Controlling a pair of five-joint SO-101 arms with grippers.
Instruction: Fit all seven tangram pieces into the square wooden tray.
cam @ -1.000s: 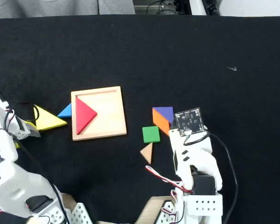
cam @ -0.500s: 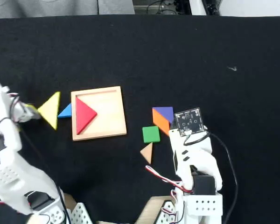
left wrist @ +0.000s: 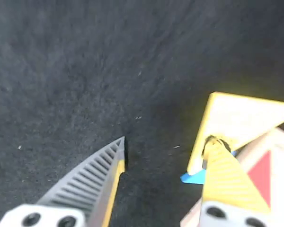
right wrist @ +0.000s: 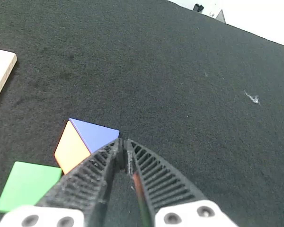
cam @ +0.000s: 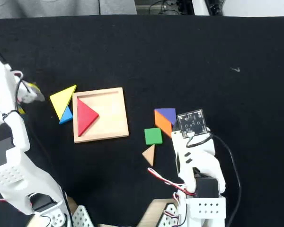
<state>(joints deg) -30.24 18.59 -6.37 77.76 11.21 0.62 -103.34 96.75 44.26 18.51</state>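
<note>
Pieces lay in two groups on the black table (cam: pixel 146 56). The square wooden tray (cam: pixel 111 119) sat left of centre and held one piece, the red triangle (cam: pixel 86 115), flat against its left side. Just outside the tray's left edge lay the yellow triangle (cam: pixel 64 98), one corner at the tray's upper left corner. It lay edge to edge with the small blue triangle (cam: pixel 65 116), which sat between it and the tray wall. The left gripper (left wrist: pixel 165 156) stood beside the yellow triangle on the side away from the tray, its jaws wide apart and holding nothing. In the left wrist view one fingertip (left wrist: pixel 213 144) lined up with that triangle's near edge, though whether it touched could not be told. The other four pieces sat well apart from the tray, to its right. The violet triangle (cam: pixel 166 113) and the orange parallelogram (cam: pixel 164 124) lay edge to edge, with the green square (cam: pixel 153 135) just beside the parallelogram. The tan triangle (cam: pixel 149 153) lay a little nearer the arm bases. The right gripper (right wrist: pixel 122 147) was poised at the edge of the violet triangle and the parallelogram, its jaws pressed together and gripping nothing. The right arm (cam: pixel 197 158) rose from its base at the near edge of the table.
</note>
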